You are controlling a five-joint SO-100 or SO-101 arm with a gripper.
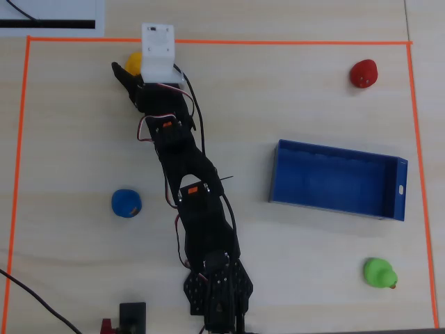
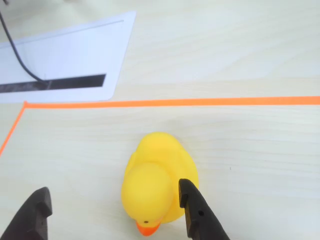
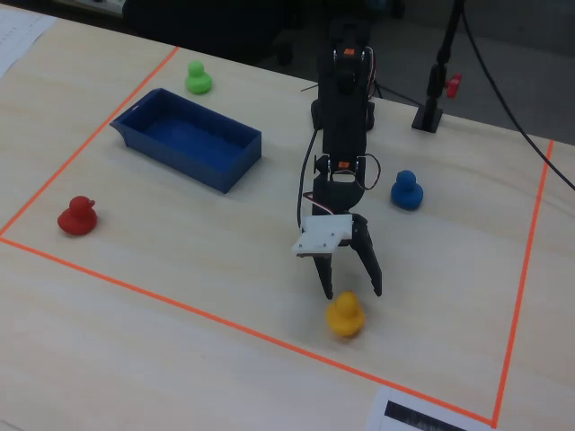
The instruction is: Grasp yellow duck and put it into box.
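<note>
The yellow duck (image 2: 157,175) sits on the table just inside the orange tape line, its orange beak pointing toward the wrist camera. My gripper (image 2: 114,189) is open and just short of it. The right finger (image 2: 196,210) is near the duck's side, while the left finger (image 2: 36,215) stands well clear. In the fixed view the duck (image 3: 345,314) lies just ahead of the fingertips. In the overhead view the duck (image 1: 132,61) is mostly hidden under the white wrist mount. The blue box (image 1: 400,188) lies empty, far to the right.
A red duck (image 1: 363,73), a green duck (image 1: 379,273) and a blue duck (image 1: 126,203) stand apart on the table. Orange tape (image 2: 200,102) borders the work area. White paper with a black bar (image 2: 60,65) and a cable lie beyond it.
</note>
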